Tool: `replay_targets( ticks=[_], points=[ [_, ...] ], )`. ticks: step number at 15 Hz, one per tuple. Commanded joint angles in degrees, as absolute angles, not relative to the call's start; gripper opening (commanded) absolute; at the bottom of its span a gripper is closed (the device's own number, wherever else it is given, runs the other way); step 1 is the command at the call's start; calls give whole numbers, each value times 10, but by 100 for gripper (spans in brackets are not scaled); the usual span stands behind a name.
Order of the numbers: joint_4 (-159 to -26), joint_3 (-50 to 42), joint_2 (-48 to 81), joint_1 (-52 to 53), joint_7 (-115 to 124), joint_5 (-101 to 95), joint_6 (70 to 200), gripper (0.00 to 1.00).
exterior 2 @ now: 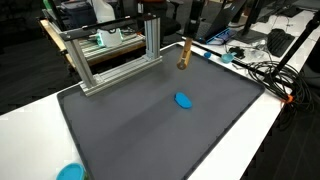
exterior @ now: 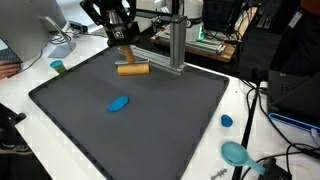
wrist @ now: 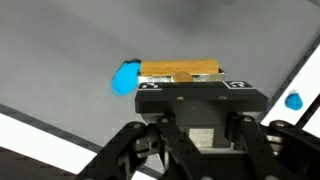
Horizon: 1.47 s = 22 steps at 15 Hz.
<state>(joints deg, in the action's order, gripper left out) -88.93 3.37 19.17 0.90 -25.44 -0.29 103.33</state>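
Note:
A wooden roller is held in my gripper, lifted well above the dark mat (exterior: 80, 125). My gripper (exterior: 126, 60) comes down on the roller's handle from above and is shut on it. In the wrist view the roller (wrist: 180, 70) shows just beyond the black marker plate of the gripper (wrist: 182, 84), whose fingertips are hidden behind that plate. In an exterior view the roller (exterior 2: 185, 55) appears end-on near the mat's far side. A flat blue oval piece (exterior: 119, 103) (exterior 2: 184, 100) (wrist: 125, 78) rests on the mat, apart from the roller.
An aluminium frame (exterior: 175, 45) (exterior 2: 110, 60) stands at the mat's back edge close to the gripper. A blue cap (exterior: 227, 121) (wrist: 293, 101) and a teal scoop (exterior: 236, 153) (exterior 2: 70, 172) lie on the white table, with cables (exterior: 275, 160) beside them. A green cup (exterior: 58, 67) stands off the mat.

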Motion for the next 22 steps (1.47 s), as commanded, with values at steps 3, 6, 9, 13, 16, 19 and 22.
replay_targets(
  ticks=[3,6,9,13,16,19,22],
  points=[
    [-798,48,210,-10,-430,-10,1006,22],
    [-817,41,200,-5,-421,-2,1023,47],
    [-791,43,216,-8,-431,6,1023,47],
    [-807,62,221,-33,-546,47,1073,22],
    [-794,67,241,-52,-651,72,1037,22],
    [-767,60,271,-70,-747,70,972,22],
    [-776,26,295,-49,-738,-27,1024,22]
  ],
)
